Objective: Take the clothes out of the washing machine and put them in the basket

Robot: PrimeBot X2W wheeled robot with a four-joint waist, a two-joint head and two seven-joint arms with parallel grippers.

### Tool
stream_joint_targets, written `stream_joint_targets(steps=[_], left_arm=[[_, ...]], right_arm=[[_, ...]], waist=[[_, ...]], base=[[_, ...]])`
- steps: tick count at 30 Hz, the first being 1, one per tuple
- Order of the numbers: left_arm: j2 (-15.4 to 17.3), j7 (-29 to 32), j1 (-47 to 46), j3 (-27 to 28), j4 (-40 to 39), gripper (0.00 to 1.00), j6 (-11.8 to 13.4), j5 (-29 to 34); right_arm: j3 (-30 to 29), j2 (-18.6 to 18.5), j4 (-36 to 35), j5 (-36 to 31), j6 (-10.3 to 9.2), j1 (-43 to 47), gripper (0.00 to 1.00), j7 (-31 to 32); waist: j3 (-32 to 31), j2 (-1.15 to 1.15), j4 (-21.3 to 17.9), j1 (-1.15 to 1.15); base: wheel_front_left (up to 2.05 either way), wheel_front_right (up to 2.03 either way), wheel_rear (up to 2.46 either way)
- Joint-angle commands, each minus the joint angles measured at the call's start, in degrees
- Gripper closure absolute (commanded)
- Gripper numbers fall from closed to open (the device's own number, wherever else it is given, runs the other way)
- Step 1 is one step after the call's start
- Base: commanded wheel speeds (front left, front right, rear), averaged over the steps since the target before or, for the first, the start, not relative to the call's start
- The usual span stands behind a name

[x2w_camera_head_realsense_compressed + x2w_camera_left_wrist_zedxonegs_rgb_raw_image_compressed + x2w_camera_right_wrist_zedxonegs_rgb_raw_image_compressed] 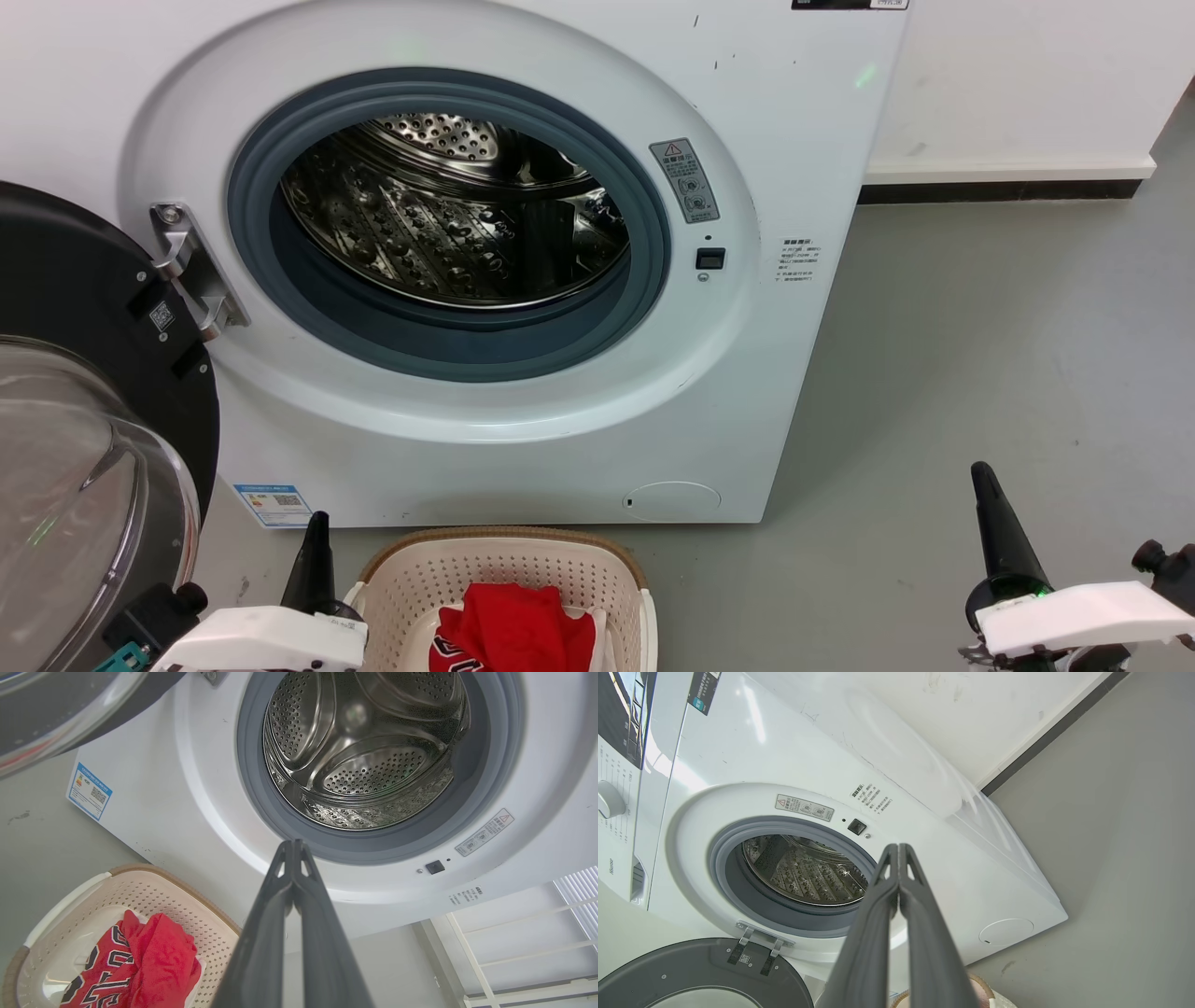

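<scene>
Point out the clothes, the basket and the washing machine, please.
clothes (pixel 523 621), head view, on the top fold of the red fabric.
basket (pixel 485 565), head view, on its perforated back wall.
washing machine (pixel 467 476), head view, on the white front panel below the opening.

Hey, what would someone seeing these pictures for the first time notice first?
The white washing machine stands open mid head view, its shiny steel drum looking empty. Below it, red clothes lie in the cream basket. The left gripper and right gripper flank it, jaws shut.
</scene>
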Motion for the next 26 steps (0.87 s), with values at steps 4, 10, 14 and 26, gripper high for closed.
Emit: stream_joint_targets(steps=[4, 10, 14, 26], left_arm=[[0.04, 1.05, -1.88, 0.50, -0.09, 1.00, -0.83, -4.88], [0.04, 1.93, -2.35, 0.72, 0.18, 1.00, -1.21, -8.33], [0.04, 2.54, -2.82, 0.86, 0.34, 1.00, -1.55, -10.99], [0.03, 4.32, -3.93, 1.25, 0.93, 1.00, -2.43, -18.42]], right_arm=[[-0.52, -0.45, 0.30, 4.79, 0.00, -2.02, 1.00, 0.99], [-0.82, -0.47, 0.81, 8.14, 0.00, -2.49, 1.00, 1.82], [-1.06, -0.47, 1.21, 10.72, 0.00, -3.01, 1.00, 2.46], [-1.80, -0.44, 2.30, 17.86, 0.00, -4.11, 1.00, 4.23]], waist=[[0.04, 0.00, 0.10, 0.00], [0.08, 0.00, 0.20, 0.00], [0.12, 0.00, 0.27, 0.00], [0.21, 0.00, 0.50, 0.00]], base=[[0.00, 0.00, 0.00], [0.00, 0.00, 0.00], [0.00, 0.00, 0.00], [0.00, 0.00, 0.00]])
